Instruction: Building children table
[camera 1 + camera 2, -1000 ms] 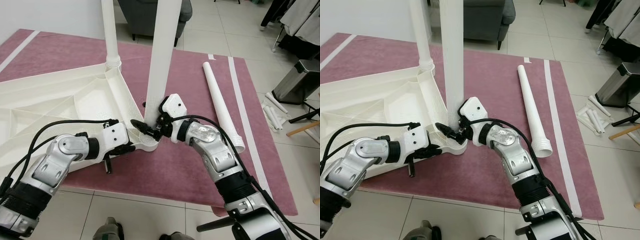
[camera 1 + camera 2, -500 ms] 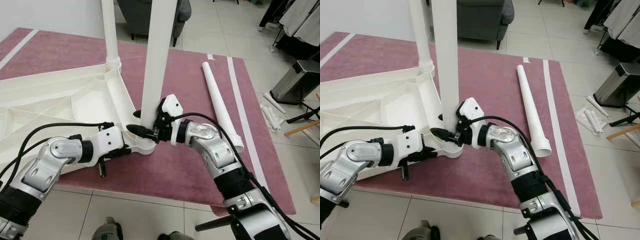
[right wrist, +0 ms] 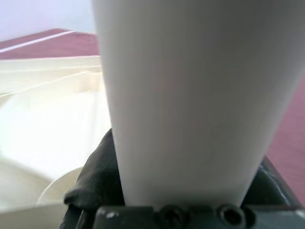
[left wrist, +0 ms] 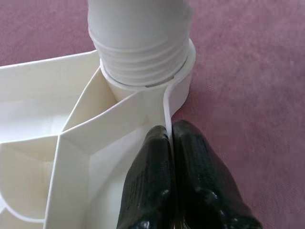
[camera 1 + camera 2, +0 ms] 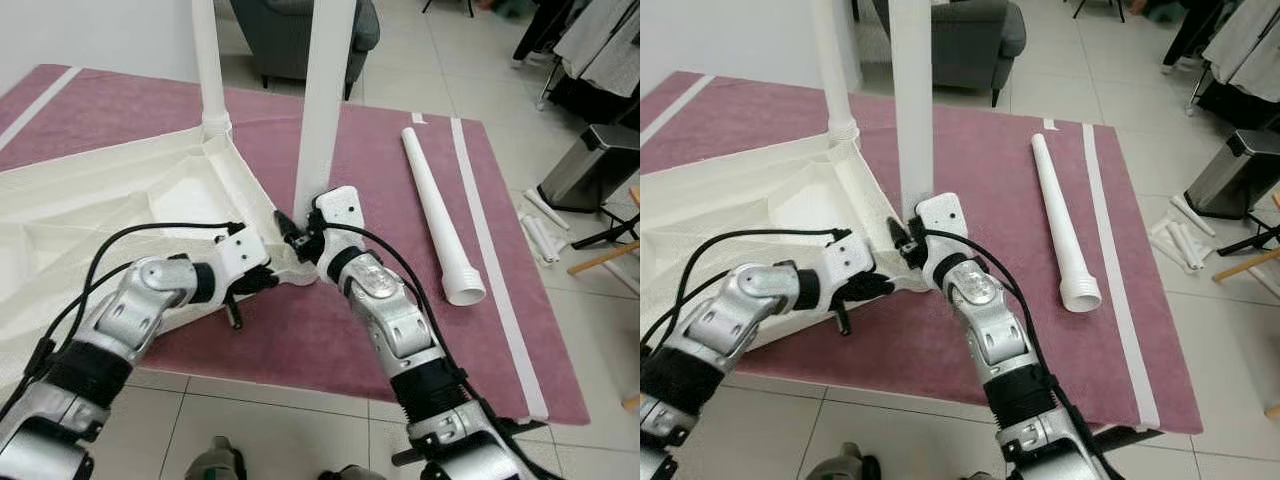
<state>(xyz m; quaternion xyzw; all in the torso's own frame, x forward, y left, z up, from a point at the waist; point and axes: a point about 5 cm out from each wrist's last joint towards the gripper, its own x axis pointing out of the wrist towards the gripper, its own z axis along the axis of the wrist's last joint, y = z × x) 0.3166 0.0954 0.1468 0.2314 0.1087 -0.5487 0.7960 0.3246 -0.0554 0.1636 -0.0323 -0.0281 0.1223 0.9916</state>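
Two white plastic tube legs stand upright in the upturned white plastic tabletop (image 5: 120,200) on the maroon rug (image 5: 380,160): the near leg (image 5: 322,110), clasped low by the right gripper (image 5: 296,232), and a far leg (image 5: 208,70). A third leg (image 5: 436,212) lies loose on the rug. The left gripper (image 4: 171,143) pinches the tabletop's rim, apparently with jaws clenched.

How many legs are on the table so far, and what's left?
One leg stands in the far corner of the upturned tabletop. The right gripper holds a second leg in the near corner socket while the left gripper pinches the rim. A third leg lies on the rug.
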